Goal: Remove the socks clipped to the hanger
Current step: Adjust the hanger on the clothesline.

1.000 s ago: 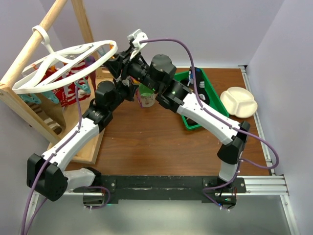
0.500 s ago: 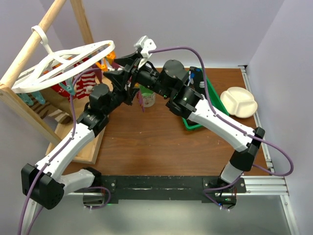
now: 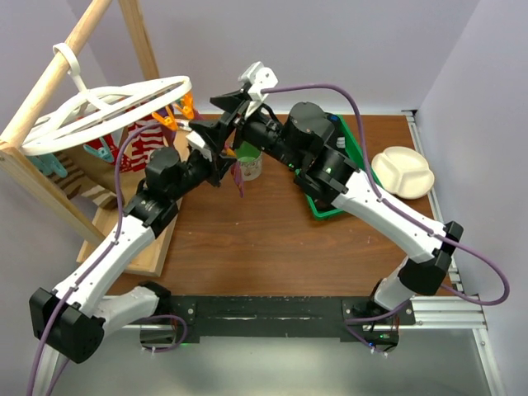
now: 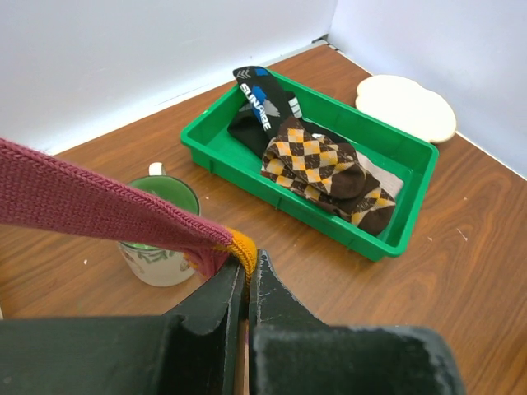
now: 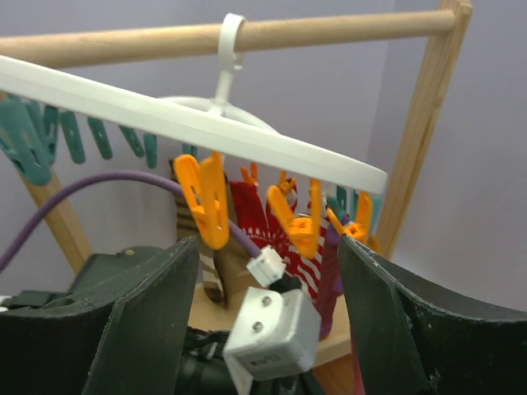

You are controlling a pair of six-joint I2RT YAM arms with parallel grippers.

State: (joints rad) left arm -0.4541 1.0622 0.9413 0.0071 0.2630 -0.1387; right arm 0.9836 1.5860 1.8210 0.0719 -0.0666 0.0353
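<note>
The white oval hanger hangs by its hook from the wooden pole, with orange and teal clips under its rim. A red-and-white striped sock hangs clipped there, and it also shows in the right wrist view beside a purple sock and a brown striped one. My left gripper is shut on the orange heel of a maroon sock, held right of the hanger. My right gripper is open and empty, facing the hanger's near rim.
A green bin holds a black sock and a black-and-tan checkered sock; it stands at the back right. A green-lined cup stands below the held sock. A white divided plate lies far right. The wooden frame stands left.
My left gripper has moved a little toward me, with the maroon sock in it. My right arm has shifted right. The hanger has swung.
</note>
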